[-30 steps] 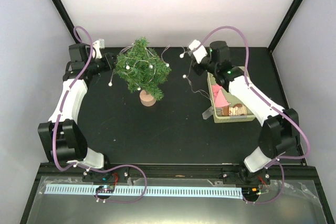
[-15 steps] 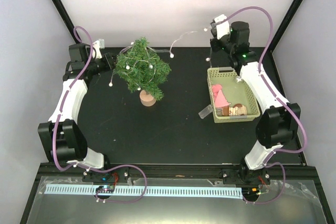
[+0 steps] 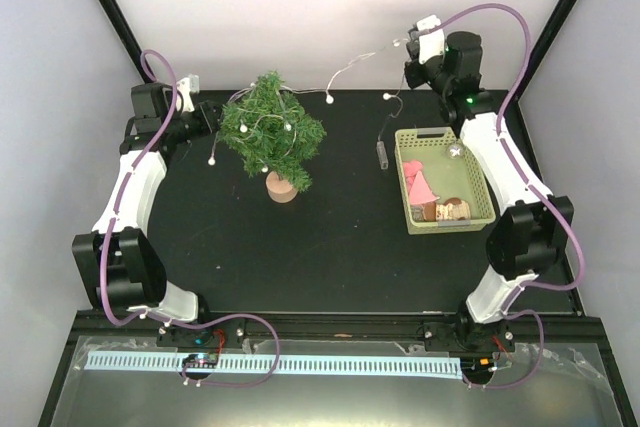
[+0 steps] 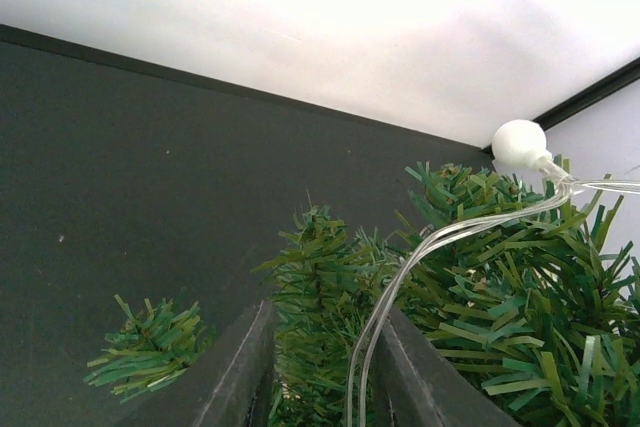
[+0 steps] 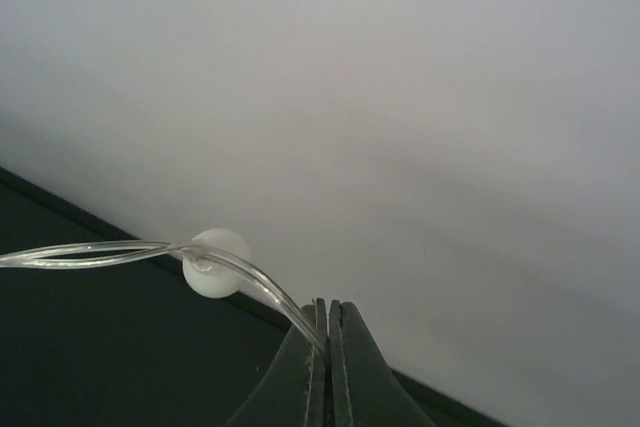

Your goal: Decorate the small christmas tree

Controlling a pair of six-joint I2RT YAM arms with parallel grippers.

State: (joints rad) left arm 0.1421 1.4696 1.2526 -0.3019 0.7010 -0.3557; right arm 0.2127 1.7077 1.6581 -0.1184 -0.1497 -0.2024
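The small christmas tree (image 3: pixel 272 132) stands upright on its wooden disc at the back left, with a string of lights (image 3: pixel 355 67) with white bulbs draped over it. My left gripper (image 3: pixel 208 117) is at the tree's left side, part open among the branches, and the clear wire (image 4: pixel 400 277) runs along its right finger past a white bulb (image 4: pixel 520 142). My right gripper (image 3: pixel 407 47) is raised at the back right, shut on the wire just behind a bulb (image 5: pixel 215 262). The string spans from tree to gripper, and its clear end piece (image 3: pixel 381 154) trails below.
A pale green lattice basket (image 3: pixel 484 187) sits at the right under my right arm, holding a pink piece (image 3: pixel 420 185) and brown ornaments (image 3: pixel 448 210). A loose bulb (image 3: pixel 211 160) hangs left of the tree. White walls close in at the back.
My right arm has lifted and swung back to the right, drawing the string taut. The clear end piece has left the basket's near left corner and moved farther back. Left arm unmoved.
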